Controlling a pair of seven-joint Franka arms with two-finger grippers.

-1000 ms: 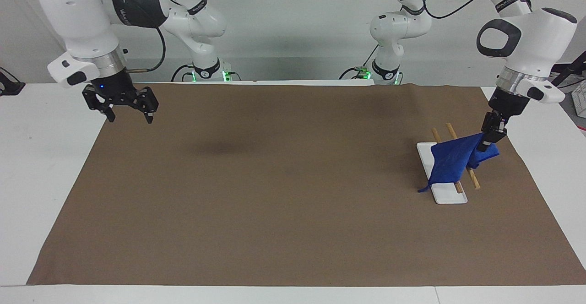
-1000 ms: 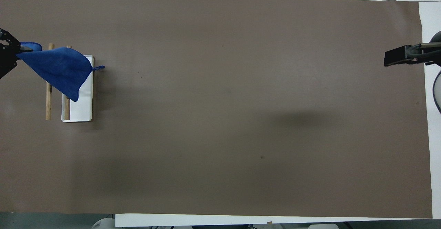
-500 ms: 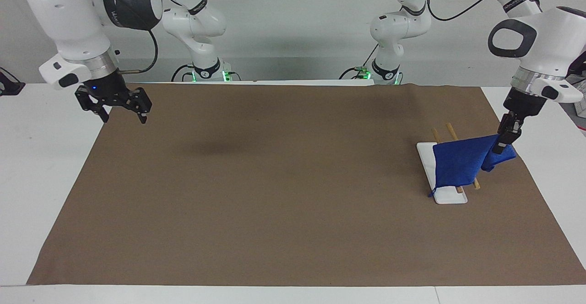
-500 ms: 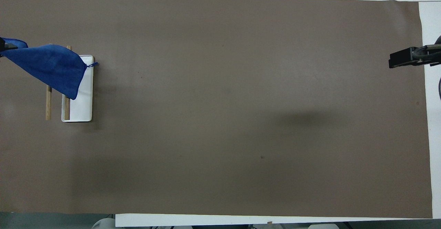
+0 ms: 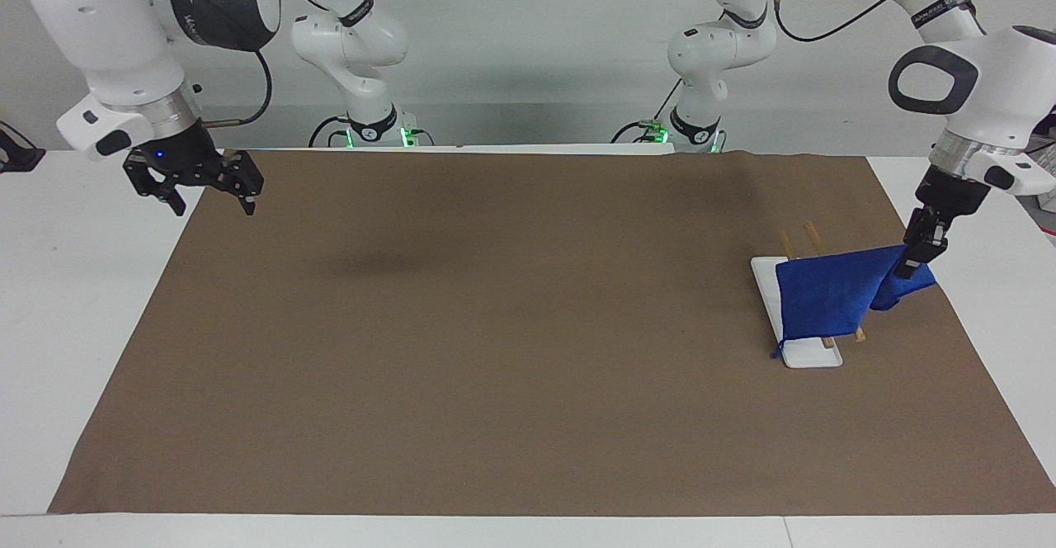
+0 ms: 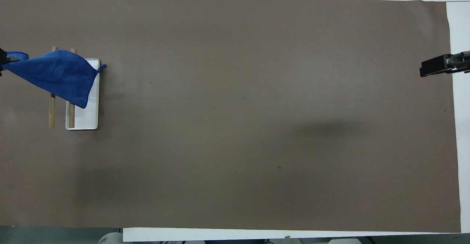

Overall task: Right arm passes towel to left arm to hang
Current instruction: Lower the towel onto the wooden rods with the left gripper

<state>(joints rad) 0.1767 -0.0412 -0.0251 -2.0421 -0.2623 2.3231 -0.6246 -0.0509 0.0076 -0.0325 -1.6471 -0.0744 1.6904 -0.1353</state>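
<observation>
The royal-blue towel (image 5: 829, 299) is draped over the two wooden rods (image 5: 813, 236) of a small rack with a white base (image 5: 804, 356), toward the left arm's end of the table. Its loop tag (image 5: 777, 350) hangs beside the base. My left gripper (image 5: 906, 267) is shut on one corner of the towel, just off the rods and above the mat. In the overhead view the towel (image 6: 58, 76) spreads from the rack (image 6: 88, 121) to the frame edge, where the left gripper (image 6: 2, 62) barely shows. My right gripper (image 5: 208, 200) is open and empty, raised over the mat's edge at the right arm's end; it also shows in the overhead view (image 6: 437, 65).
A brown mat (image 5: 511, 325) covers most of the white table (image 5: 74, 300). Nothing else lies on the mat.
My left gripper has moved outward toward its end of the table, pulling the towel across the rods. My right gripper has drawn back toward its own end of the table.
</observation>
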